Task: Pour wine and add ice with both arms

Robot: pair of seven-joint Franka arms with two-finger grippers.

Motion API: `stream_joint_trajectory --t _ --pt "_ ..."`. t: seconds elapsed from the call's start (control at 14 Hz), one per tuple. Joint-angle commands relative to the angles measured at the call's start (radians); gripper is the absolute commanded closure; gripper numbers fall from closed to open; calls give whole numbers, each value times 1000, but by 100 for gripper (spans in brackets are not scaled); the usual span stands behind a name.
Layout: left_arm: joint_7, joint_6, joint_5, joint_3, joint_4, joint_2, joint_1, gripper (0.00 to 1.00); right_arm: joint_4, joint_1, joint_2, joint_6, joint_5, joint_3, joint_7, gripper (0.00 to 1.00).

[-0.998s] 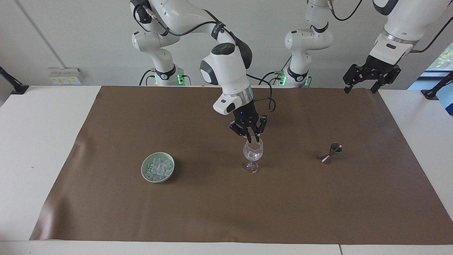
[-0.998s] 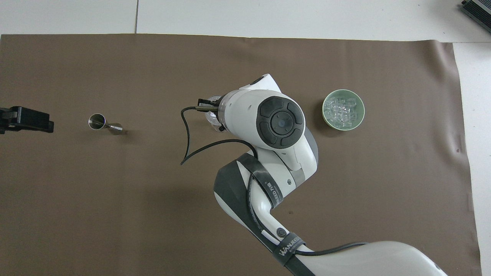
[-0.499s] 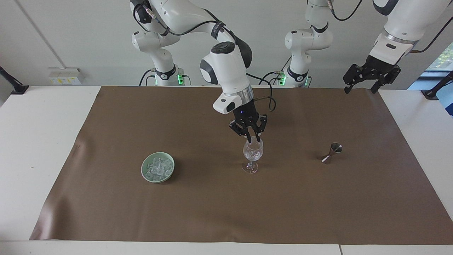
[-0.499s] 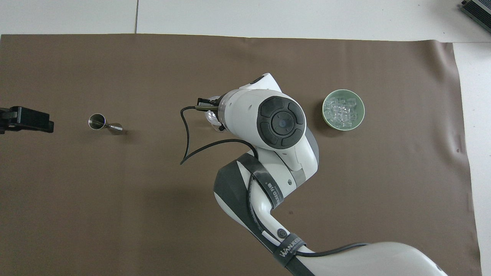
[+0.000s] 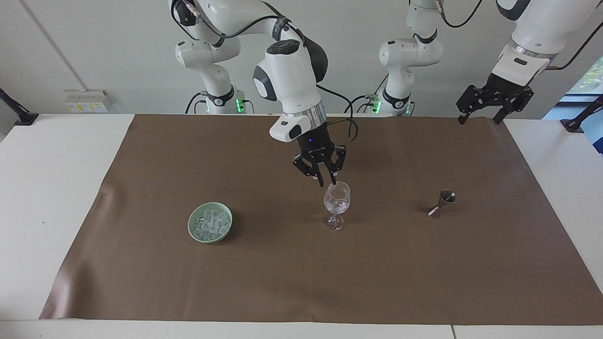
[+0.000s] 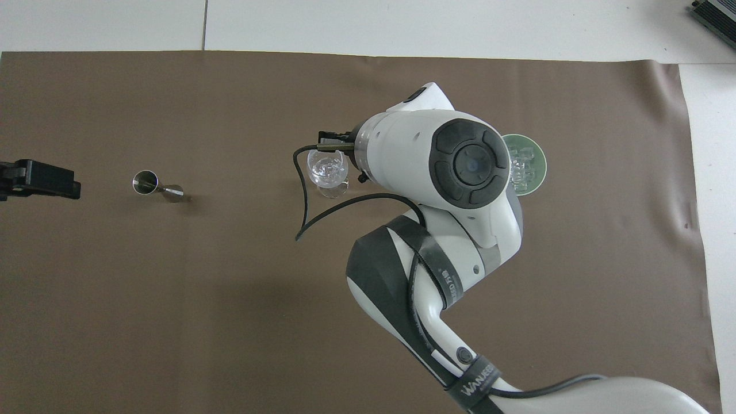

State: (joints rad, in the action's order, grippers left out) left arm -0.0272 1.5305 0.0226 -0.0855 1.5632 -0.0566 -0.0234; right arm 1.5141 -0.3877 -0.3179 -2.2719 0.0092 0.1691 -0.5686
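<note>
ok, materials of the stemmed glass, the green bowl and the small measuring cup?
Clear stemmed wine glass: looks like glass, see-through with bright glints. Pale green round bowl: probably glazed ceramic, smooth with a soft sheen. Small double-cone measuring cup: seems polished metal, with a silvery mirror-like rim.

On the brown mat (image 5: 301, 282), 3 things stood in a row: a green bowl (image 5: 192, 229) of ice (image 5: 210, 221) toward the right arm's end, a wine glass (image 5: 336, 204) in the middle, a metal jigger (image 5: 442, 203) toward the left arm's end. Wide bare gaps lay between them. The right gripper (image 5: 325, 180) hung just above the glass's rim, leaving entry from above mostly open. The left gripper (image 5: 482, 114) waited high over the mat's edge.
</note>
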Motion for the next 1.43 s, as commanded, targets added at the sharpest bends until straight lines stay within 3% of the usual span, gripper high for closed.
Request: stream_joint_trajectory --t 0.0,0.21,0.29,0.43,1.0,1.36 --pt "3 -12 10 -8 11 -15 -15 0 11 61 72 128 3 10 110 66" --pt "3 -12 10 -8 11 -15 -15 0 11 119 132 236 3 10 140 51" --pt "3 -12 10 -8 11 -15 -15 0 11 141 150 273 5 10 177 41" --pt "3 -12 10 -8 11 -15 -15 0 11 180 189 357 6 10 249 3" --pt "3 -12 10 -8 11 -15 -15 0 14 371 295 649 18 4 371 0" --pt "3 -12 10 -8 11 -15 -15 0 9 539 319 773 20 0 573 0"
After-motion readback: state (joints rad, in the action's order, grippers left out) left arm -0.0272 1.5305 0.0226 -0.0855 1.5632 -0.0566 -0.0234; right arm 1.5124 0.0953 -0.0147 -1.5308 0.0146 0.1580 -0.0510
